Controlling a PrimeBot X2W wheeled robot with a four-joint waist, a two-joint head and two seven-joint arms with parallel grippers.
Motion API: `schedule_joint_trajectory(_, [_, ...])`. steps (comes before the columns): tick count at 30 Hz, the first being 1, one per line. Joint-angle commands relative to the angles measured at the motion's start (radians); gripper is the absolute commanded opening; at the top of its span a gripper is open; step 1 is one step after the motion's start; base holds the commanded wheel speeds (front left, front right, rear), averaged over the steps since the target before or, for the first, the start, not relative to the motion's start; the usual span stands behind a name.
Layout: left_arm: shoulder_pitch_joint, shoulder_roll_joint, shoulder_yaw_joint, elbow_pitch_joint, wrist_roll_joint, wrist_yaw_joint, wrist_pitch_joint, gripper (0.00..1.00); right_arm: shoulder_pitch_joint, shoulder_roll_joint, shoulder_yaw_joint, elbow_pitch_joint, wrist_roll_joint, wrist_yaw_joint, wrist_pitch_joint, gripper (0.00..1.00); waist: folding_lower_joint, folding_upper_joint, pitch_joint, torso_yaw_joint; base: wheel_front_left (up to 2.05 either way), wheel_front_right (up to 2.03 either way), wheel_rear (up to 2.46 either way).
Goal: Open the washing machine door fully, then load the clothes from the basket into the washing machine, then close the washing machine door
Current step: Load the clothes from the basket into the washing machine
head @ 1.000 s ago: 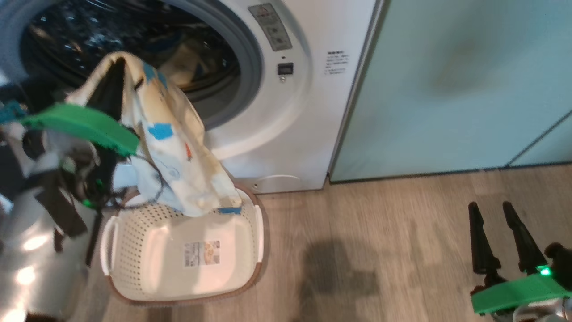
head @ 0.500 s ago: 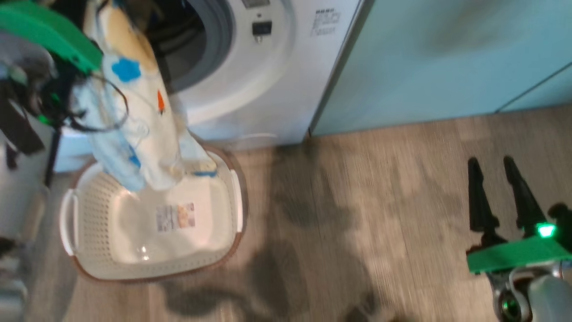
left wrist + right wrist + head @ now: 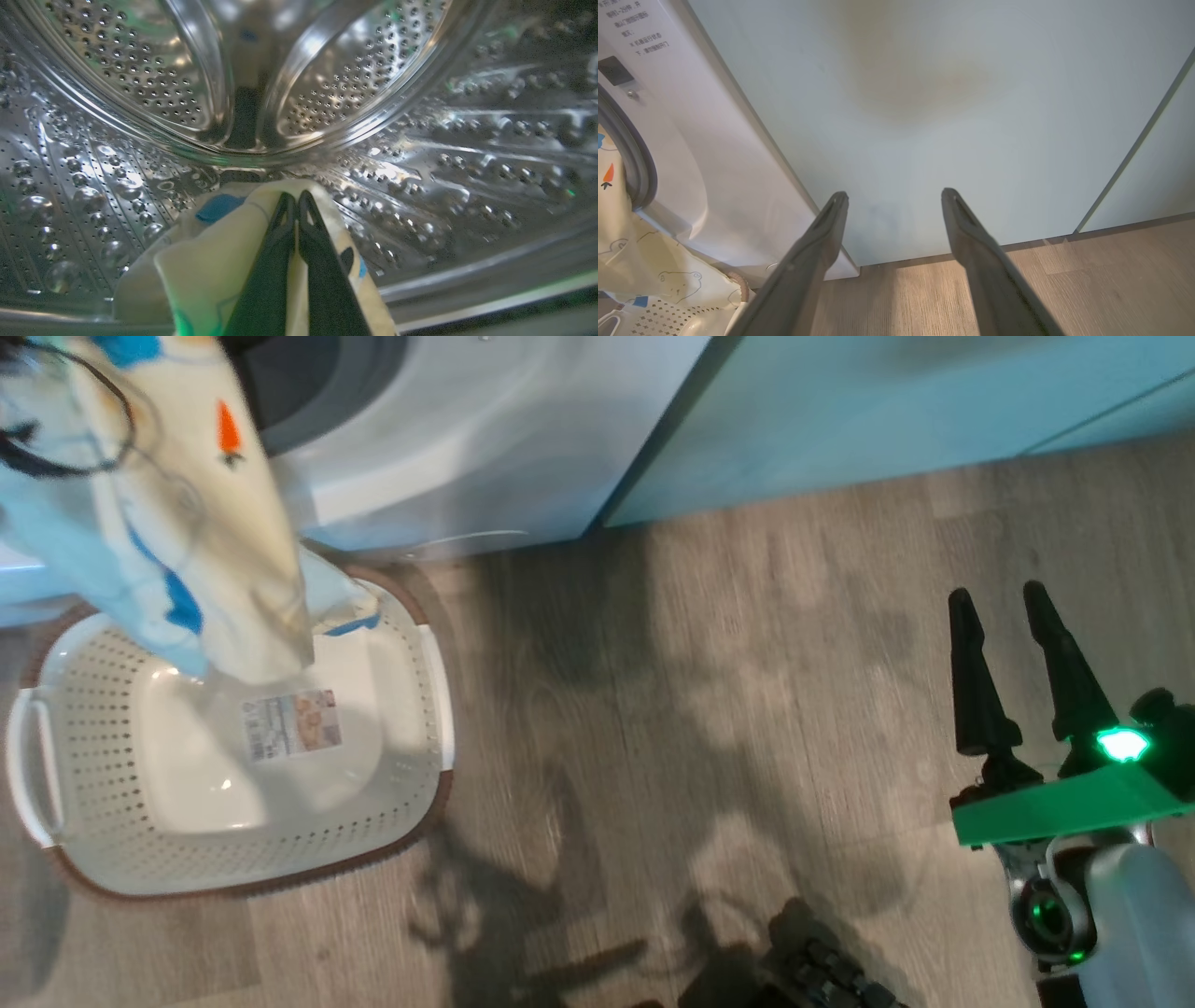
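My left gripper (image 3: 294, 197) is shut on the clothes (image 3: 215, 266), a cream-yellow cloth with blue patches, and reaches inside the perforated steel drum (image 3: 140, 74) of the washing machine (image 3: 448, 439). In the head view the clothes (image 3: 205, 523) hang from the machine's opening, and their lower end trails into the cream-white basket (image 3: 93, 737) on the floor in front. My right gripper (image 3: 996, 594) stands open and empty over the floor at the right, its fingertips (image 3: 838, 198) pointing at a cabinet. The washing machine door is out of view.
Pale green cabinet doors (image 3: 840, 401) stand right of the machine, down to the wooden floor (image 3: 700, 709). A dark jointed part (image 3: 812, 971) shows at the bottom edge of the head view. The cabinet door (image 3: 924, 102) is close ahead of my right gripper.
The head camera has tilted down and to the right, so machine and basket slid up and left in the picture. My left wrist has gone out of it. The right gripper stays open.
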Motion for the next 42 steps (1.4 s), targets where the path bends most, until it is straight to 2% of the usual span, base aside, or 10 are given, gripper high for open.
schedule_joint_trajectory(1, [-0.061, 0.060, 0.020, -0.016, 0.006, -0.001, -0.017, 0.00, -0.008, -0.003, 0.018, -0.031, 0.008, -0.003, -0.009, 1.00, -0.0002, 0.0000, 0.014, -0.013, 0.00, 0.00, 0.00])
schedule_joint_trajectory(7, [-0.157, 0.085, -0.015, 0.067, 0.043, -0.001, -0.126, 0.00, -0.024, -0.003, 0.032, -0.033, 0.014, -0.003, -0.009, 1.00, -0.0002, 0.0000, 0.040, -0.033, 0.00, 0.00, 0.00])
schedule_joint_trajectory(11, [-0.215, 0.088, -0.006, 0.110, 0.041, -0.001, -0.211, 0.00, -0.026, -0.003, 0.033, -0.034, 0.015, -0.003, -0.009, 1.00, -0.0002, 0.0000, 0.052, -0.039, 0.00, 0.00, 0.00])
schedule_joint_trajectory(15, [-0.267, 0.095, 0.018, 0.126, 0.036, -0.001, -0.252, 0.00, -0.028, -0.003, 0.035, -0.034, 0.017, -0.003, -0.009, 1.00, -0.0002, 0.0000, 0.060, -0.039, 0.00, 0.00, 0.00])
schedule_joint_trajectory(20, [-0.298, 0.103, 0.085, 0.084, 0.043, -0.001, -0.259, 0.00, -0.032, -0.003, 0.035, -0.034, 0.019, -0.003, -0.009, 1.00, -0.0002, 0.0000, 0.067, -0.036, 0.00, 0.00, 0.00])
schedule_joint_trajectory(21, [-0.291, 0.101, 0.131, 0.045, 0.056, -0.001, -0.259, 0.00, -0.035, -0.003, 0.036, -0.033, 0.021, -0.003, -0.009, 1.00, -0.0002, 0.0000, 0.069, -0.035, 0.00, 0.00, 0.00])
schedule_joint_trajectory(23, [-0.267, 0.087, 0.163, 0.023, 0.068, -0.001, -0.260, 0.00, -0.038, -0.003, 0.035, -0.032, 0.020, -0.003, -0.009, 1.00, -0.0002, 0.0000, 0.069, -0.031, 0.00, 0.00, 0.00])
schedule_joint_trajectory(42, [-0.136, 0.033, 0.178, 0.038, 0.105, -0.001, -0.260, 0.00, -0.041, -0.003, 0.026, -0.032, 0.010, -0.003, -0.009, 1.00, -0.0002, 0.0000, 0.070, -0.025, 0.00, 0.00, 0.00])
